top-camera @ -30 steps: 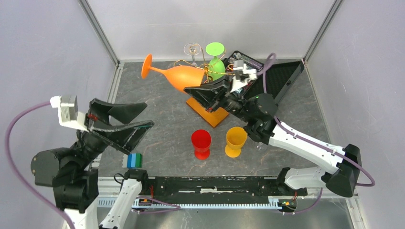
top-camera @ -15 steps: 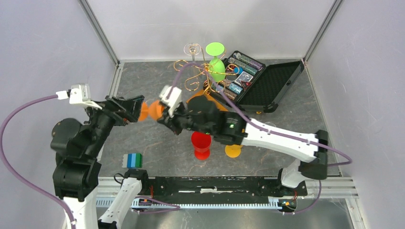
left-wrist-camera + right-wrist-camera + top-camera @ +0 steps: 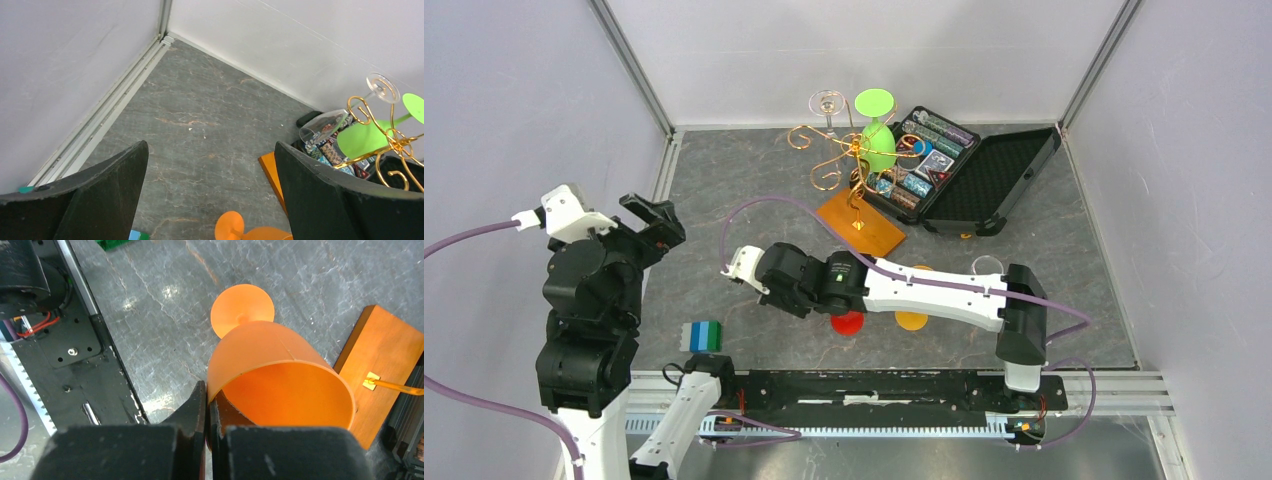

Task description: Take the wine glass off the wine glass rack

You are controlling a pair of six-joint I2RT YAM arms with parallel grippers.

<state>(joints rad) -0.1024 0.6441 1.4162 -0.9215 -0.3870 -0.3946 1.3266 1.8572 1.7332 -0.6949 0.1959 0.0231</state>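
Pinching the rim of the orange wine glass (image 3: pixel 270 350), the right claw (image 3: pixel 207 396) sits clenched

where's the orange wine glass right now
In the right wrist view, the orange wine glass is pinched by its rim in the right gripper, beside the rack's wooden base.

Right gripper (image 3: pixel 206 395): pinched on the rim of the orange wine glass (image 3: pixel 265 355) — foot pointing away.
Wooden rack base (image 3: pixel 387 360): right of glass.
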